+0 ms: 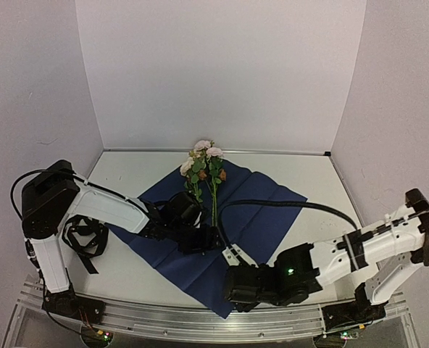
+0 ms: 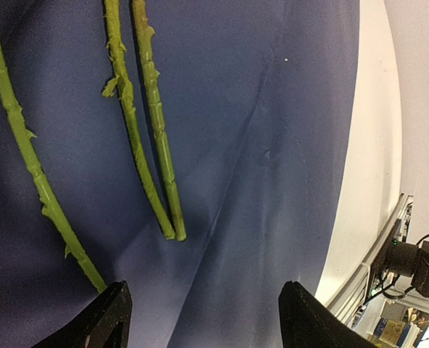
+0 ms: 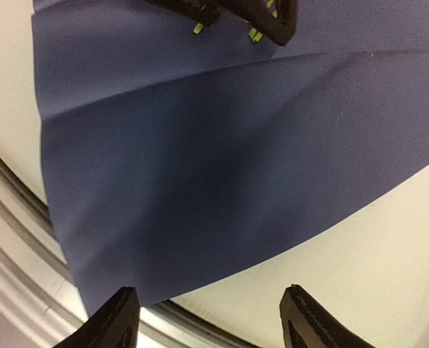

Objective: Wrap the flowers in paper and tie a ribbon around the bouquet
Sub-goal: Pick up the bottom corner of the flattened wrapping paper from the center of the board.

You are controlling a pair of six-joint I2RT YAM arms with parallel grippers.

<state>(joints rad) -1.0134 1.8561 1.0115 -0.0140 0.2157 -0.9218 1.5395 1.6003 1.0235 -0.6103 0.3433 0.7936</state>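
Three plain white panels boxed in the scene: a back wall (image 1: 222, 72) at 12 o'clock, a left wall (image 1: 26, 87) at 9 and a right wall (image 1: 403, 94) at 3, each meeting the next in a straight vertical seam. The counter (image 1: 301, 170) was pale off-white and matte, with a thin metal strip (image 1: 272, 151) where it met the back wall. A ribbed aluminium rail (image 1: 164, 319) ran along its edge at 6 o'clock. Light was soft and even, shadows faint.
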